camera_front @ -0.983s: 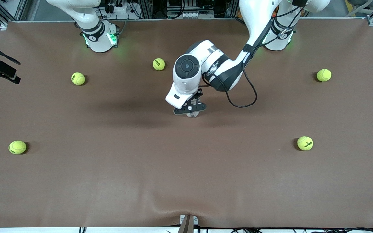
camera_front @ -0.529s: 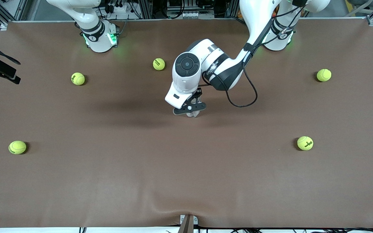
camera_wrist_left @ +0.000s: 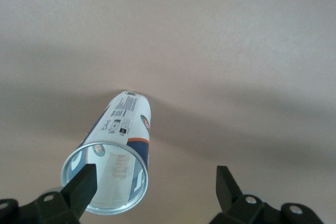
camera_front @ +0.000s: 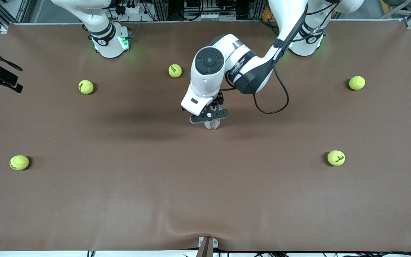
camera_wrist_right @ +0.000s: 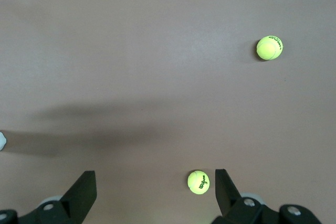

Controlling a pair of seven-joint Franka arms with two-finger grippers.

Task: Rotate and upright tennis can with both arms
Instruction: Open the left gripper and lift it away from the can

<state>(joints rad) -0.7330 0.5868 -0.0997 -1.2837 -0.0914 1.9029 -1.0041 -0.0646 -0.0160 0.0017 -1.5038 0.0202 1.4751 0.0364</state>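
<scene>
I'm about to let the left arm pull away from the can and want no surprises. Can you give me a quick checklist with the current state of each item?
1. White and navy cylindrical tennis can upright on the brown table mat: ok, open silver rim faces up at the left wrist camera.
2. Left gripper released: ok, fingers spread; one fingertip overlaps the rim in that view, contact cannot tell.
3. Can steady without support: cannot tell.
4. Yellow-green tennis balls clear of the can: ok, the closest one lies apart, farther from the front camera.
5. Right gripper out of the way: ok, open, waiting above the table toward the right arm's end.
</scene>
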